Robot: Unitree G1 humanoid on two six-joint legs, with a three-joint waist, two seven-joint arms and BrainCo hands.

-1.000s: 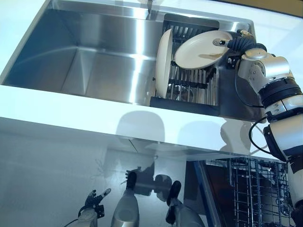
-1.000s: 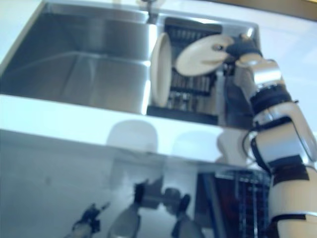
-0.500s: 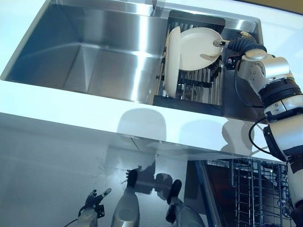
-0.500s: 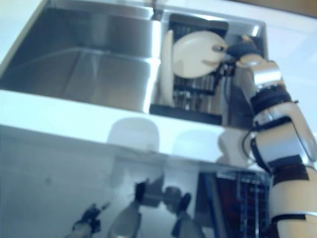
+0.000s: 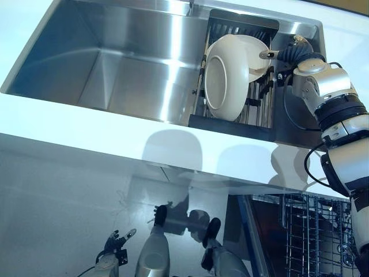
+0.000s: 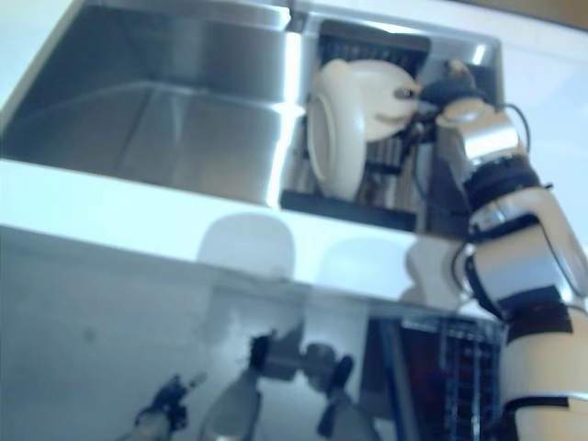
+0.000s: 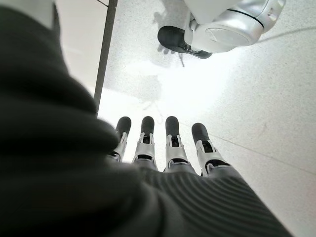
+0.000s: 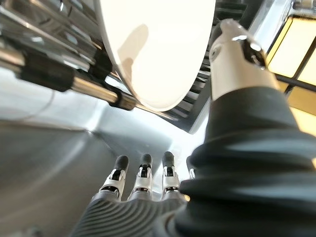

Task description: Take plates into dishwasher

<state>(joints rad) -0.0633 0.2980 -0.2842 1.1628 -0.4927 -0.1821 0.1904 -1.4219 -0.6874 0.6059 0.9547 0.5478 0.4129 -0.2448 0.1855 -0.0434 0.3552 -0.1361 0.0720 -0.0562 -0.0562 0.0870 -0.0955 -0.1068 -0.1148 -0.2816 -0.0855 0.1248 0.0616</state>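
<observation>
Two white plates stand in the black dish rack [image 5: 230,122] at the right end of the steel sink [image 5: 127,75]. The front plate [image 5: 222,81] leans with its ringed face towards me. Behind it stands the rear plate [image 5: 251,48], its right rim touched by my right thumb [image 5: 291,53]. In the right wrist view the thumb [image 8: 232,59] lies against this plate [image 8: 158,49], and the fingers [image 8: 143,173] are spread clear of it. My left hand [image 5: 112,249] hangs low by the floor, its fingers [image 7: 170,143] straight and holding nothing.
A white counter [image 5: 86,133] runs along the sink's front. Below it at the lower right, the open dishwasher's wire rack [image 5: 311,236] shows. The base of a faucet [image 5: 190,4] stands at the sink's back edge.
The plate at my right hand has tilted slightly behind the other plate. The front plate, edge-on before, now shows its face. The view shifted slightly.
</observation>
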